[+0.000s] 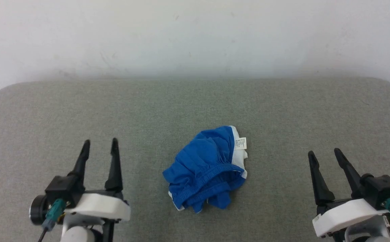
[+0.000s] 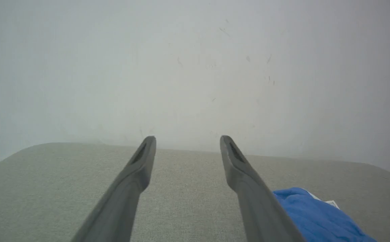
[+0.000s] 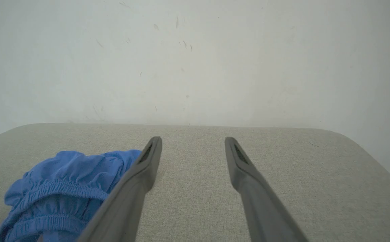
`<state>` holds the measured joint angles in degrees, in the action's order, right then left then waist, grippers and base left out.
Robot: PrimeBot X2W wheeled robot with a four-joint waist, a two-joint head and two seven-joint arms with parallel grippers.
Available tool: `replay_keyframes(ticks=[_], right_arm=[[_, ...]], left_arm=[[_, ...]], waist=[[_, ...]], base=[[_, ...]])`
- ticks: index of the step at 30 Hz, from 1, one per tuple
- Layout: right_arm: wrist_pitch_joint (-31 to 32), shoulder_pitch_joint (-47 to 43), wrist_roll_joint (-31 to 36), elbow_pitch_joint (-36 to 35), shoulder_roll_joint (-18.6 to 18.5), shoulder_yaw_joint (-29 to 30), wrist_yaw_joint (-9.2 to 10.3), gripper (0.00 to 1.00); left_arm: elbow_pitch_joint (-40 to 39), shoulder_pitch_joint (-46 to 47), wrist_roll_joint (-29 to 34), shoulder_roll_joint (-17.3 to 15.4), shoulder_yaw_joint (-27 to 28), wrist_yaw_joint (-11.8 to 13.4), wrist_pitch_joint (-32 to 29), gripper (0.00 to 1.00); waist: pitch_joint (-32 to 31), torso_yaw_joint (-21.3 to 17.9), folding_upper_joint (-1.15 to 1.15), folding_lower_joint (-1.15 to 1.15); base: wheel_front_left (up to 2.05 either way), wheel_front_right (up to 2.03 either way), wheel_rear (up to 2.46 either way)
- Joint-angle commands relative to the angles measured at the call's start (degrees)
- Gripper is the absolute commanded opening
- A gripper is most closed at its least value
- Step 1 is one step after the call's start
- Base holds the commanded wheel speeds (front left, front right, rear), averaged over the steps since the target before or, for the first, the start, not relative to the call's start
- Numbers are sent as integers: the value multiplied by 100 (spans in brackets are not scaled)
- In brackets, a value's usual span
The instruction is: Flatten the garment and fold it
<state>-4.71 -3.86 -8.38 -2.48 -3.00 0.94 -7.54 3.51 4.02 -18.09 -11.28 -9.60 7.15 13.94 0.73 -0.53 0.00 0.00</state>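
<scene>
1. Two hands, both spread wide and empty: left hand (image 1: 100, 141) near-left, right hand (image 1: 323, 152) near-right, each well apart from the cloth.
2. The shorts (image 1: 201, 158) lie crumpled in a heap in the middle of the desk (image 1: 181, 101), between the hands, with the waistband (image 1: 211, 172) bunched and a white tag (image 1: 241, 143) poking out far-right.
3. Step in hand, I'd say: the very start of flattening, with nothing grasped yet.
4. Next move calls for the right hand to reach inward and pinch the cloth near the white tag.
</scene>
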Motion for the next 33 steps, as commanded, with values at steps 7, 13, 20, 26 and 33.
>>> replay_keyframes(ticks=[7,13,20,26,33], right_arm=[[364,-120,-45,71,13,-55,5,100],[1042,-5,-234,334,13,-166,5,100],[2378,716,-621,870,-151,-550,5,100],[3387,1647,-977,1577,-518,-1190,5,100],[3521,2475,-1169,2641,-644,-1555,5,100]], left_arm=[[-275,-581,64,-124,315,-108,101,100],[-498,-826,165,-23,467,-329,105,100],[-583,-829,292,229,539,-568,105,100],[-534,-653,403,453,499,-774,106,100],[-427,-437,441,637,555,-933,106,100]], waist=[[7,99,0,0],[14,246,0,0],[137,475,0,0],[311,725,0,0],[545,904,0,0]], base=[[0,0,0],[0,0,0],[0,0,0],[0,0,0],[0,0,0]])
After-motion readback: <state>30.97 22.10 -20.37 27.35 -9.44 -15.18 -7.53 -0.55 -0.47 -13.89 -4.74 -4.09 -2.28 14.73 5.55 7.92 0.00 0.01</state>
